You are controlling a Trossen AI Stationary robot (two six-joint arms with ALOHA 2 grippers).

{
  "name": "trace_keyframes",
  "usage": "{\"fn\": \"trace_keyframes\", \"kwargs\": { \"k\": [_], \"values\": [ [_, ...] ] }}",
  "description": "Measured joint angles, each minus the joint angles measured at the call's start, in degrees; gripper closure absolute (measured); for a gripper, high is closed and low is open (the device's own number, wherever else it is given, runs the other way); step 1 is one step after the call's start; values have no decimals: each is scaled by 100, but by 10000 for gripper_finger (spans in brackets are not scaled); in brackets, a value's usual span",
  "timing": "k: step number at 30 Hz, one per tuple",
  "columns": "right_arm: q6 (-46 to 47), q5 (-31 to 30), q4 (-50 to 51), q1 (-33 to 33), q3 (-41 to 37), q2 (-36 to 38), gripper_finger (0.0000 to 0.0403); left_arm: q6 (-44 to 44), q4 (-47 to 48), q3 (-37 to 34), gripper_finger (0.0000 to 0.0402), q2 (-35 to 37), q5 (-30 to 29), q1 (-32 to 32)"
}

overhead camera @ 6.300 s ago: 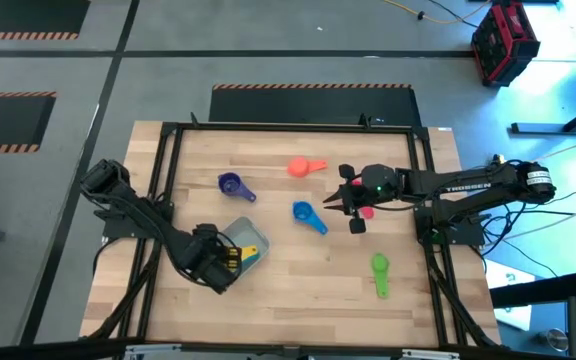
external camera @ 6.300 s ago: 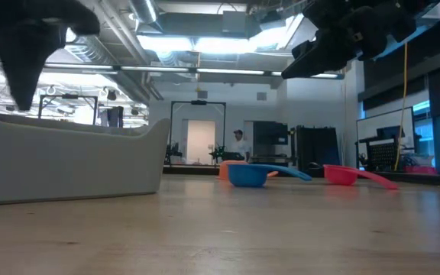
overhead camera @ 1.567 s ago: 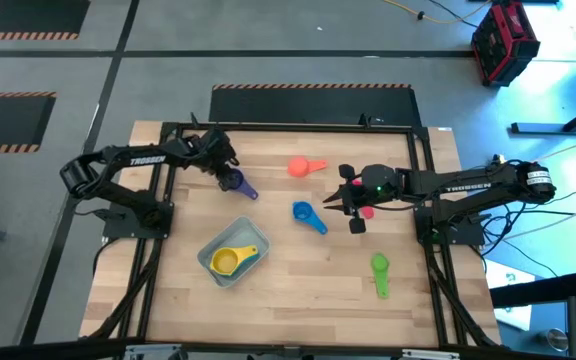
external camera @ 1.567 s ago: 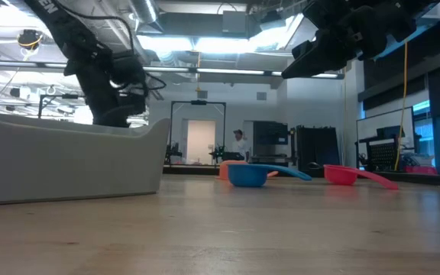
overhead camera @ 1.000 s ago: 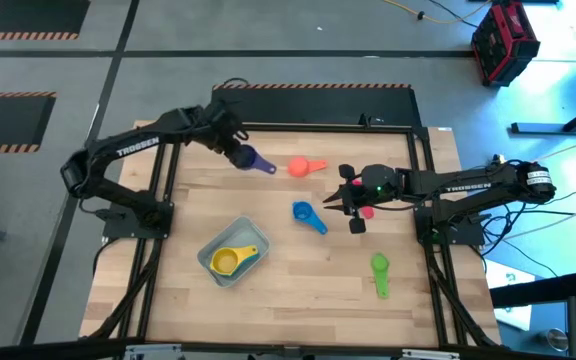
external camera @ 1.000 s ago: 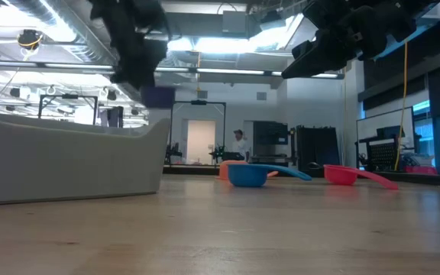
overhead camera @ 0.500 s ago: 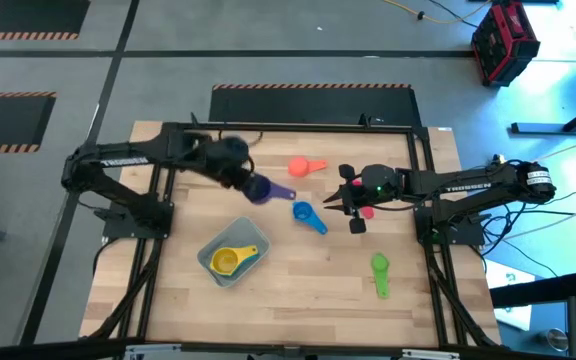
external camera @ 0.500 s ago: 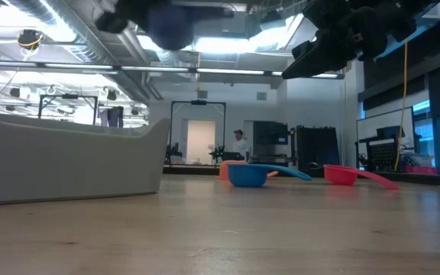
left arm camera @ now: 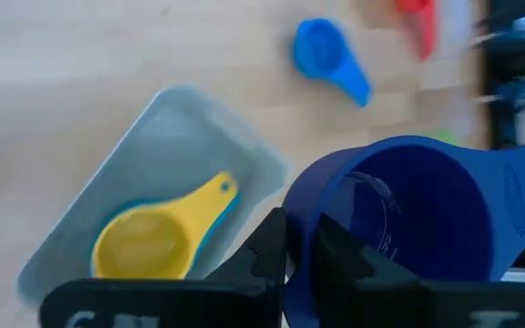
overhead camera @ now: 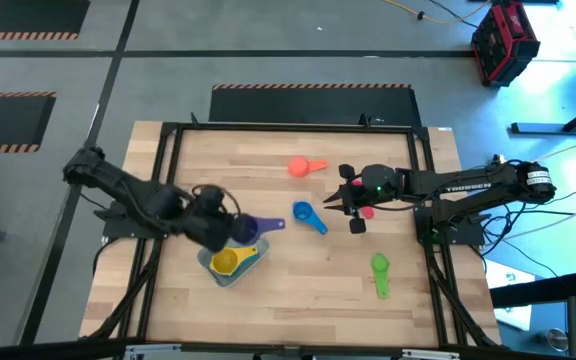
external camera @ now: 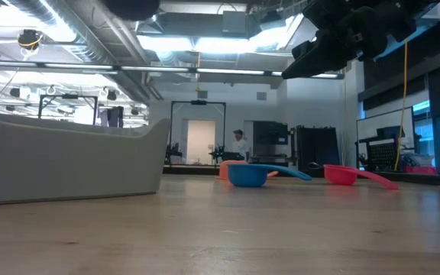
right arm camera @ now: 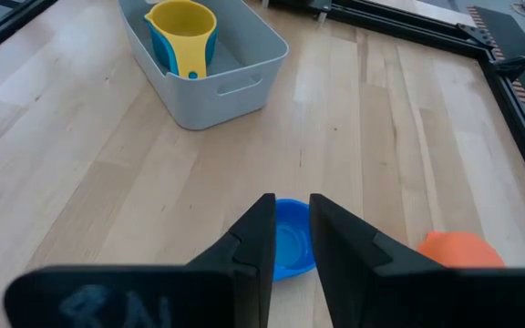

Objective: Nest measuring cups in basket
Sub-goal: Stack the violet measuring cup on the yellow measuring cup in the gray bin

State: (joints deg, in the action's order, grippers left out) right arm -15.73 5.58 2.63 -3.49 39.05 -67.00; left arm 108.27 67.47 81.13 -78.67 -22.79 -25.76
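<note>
My left gripper [overhead camera: 238, 228] is shut on the purple measuring cup [left arm camera: 408, 228], held in the air just above the basket's far right edge. The pale grey-blue basket [overhead camera: 208, 262] holds a yellow cup [overhead camera: 226, 262] lying in a teal one [left arm camera: 224, 211]. Resting on their bowls on the table are the blue cup, the pink-red cup [overhead camera: 366, 212] and the green cup [overhead camera: 379, 270]; the coral-orange cup lies upside down. My right gripper [right arm camera: 288, 219] hovers over the blue cup [right arm camera: 285, 244], narrowly open and touching nothing. My left gripper pinches the purple cup's round wall at the rim [left arm camera: 297, 239], on the side opposite the handle [left arm camera: 522, 214], with one finger inside the bowl and one outside. The fingers slant down from the table's left. The cup hangs clear of the basket, its handle toward the right.
The low view shows the basket's wall [external camera: 67, 160] close at the left, and the blue cup [external camera: 247, 174] and pink-red cup [external camera: 350, 176] farther off. Black frame rails [overhead camera: 163, 150] run along the table's edges. Bare wood lies between the basket and the green cup.
My left gripper has swung from the table's far side toward the near edge with the purple cup, rolling its wrist on the way. The cup stays clear of the table and now hangs over the basket. My right arm has kept still.
</note>
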Motion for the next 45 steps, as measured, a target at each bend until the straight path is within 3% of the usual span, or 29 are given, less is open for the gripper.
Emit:
{"fn": "trace_keyframes", "kwargs": {
  "k": [5,14,24,40,45],
  "values": [
    [0,1,9,2,0,0,327,786,313,-1,379,-358,366,-412],
    [0,-1,13,2,0,0,327,1191,835,-1,379,-1323,1209,-788],
    [-2,1,15,2,0,0,327,2146,1374,-3,379,-1913,1181,-990],
    [-130,1,18,0,0,0,327,2148,1446,-5,378,-2545,1396,-795],
    [-131,1,20,2,0,0,327,1893,1437,-5,360,-2593,1478,-718]
  ]
}}
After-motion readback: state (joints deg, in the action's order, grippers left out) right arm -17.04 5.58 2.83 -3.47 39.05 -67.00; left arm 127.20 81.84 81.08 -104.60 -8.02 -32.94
